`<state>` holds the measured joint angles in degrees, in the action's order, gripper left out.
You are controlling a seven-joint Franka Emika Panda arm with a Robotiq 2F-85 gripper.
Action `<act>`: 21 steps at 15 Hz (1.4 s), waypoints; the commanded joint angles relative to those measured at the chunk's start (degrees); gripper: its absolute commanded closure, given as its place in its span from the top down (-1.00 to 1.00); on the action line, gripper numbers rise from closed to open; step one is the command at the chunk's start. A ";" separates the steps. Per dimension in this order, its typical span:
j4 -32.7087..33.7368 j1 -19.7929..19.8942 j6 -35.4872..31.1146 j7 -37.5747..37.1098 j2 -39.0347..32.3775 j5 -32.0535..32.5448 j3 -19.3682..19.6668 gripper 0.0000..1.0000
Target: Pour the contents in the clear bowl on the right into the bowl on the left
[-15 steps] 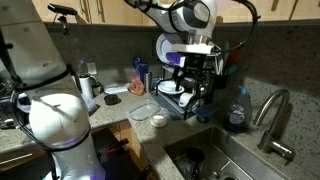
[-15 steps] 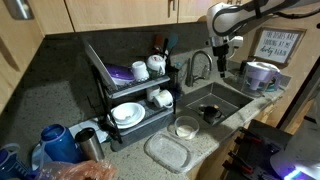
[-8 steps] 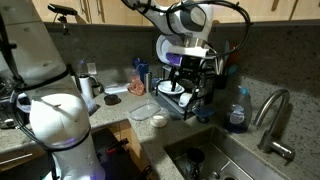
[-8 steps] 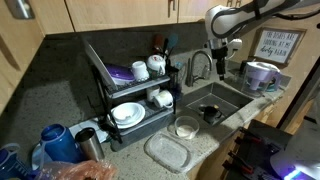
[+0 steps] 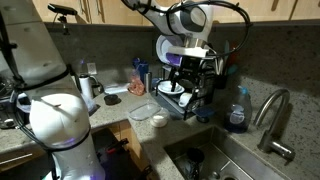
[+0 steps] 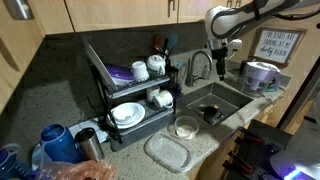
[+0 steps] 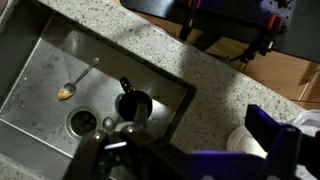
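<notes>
In an exterior view a speckled kitchen surface point(image 5: 118, 110) carries the small clear bowl point(image 5: 159, 120), just beside a bigger clear bowl point(image 5: 143, 112). In an exterior view the pale contents point(image 6: 186, 127) lie in the small bowl, and the gripper point(image 6: 220, 66) hangs over the sink point(image 6: 230, 95), well apart from it. In the wrist view the blurred fingers point(image 7: 100, 155) stand wide and hold nothing.

The arm point(image 5: 186, 18) is reaching in from above, its white links bending at a rounded wrist joint. The claw point(image 5: 194, 68) is hanging below it, pointing straight down. Its jaws are standing wide apart, holding nothing. In the wrist view the claw is showing only as a dark blur at the bottom edge.
</notes>
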<state>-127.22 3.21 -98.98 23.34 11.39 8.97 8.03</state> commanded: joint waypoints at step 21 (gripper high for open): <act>-13.48 -2.20 -9.77 -0.47 2.85 -12.90 -2.33 1.00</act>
<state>-140.79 1.02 -108.89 22.90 14.26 -3.93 5.70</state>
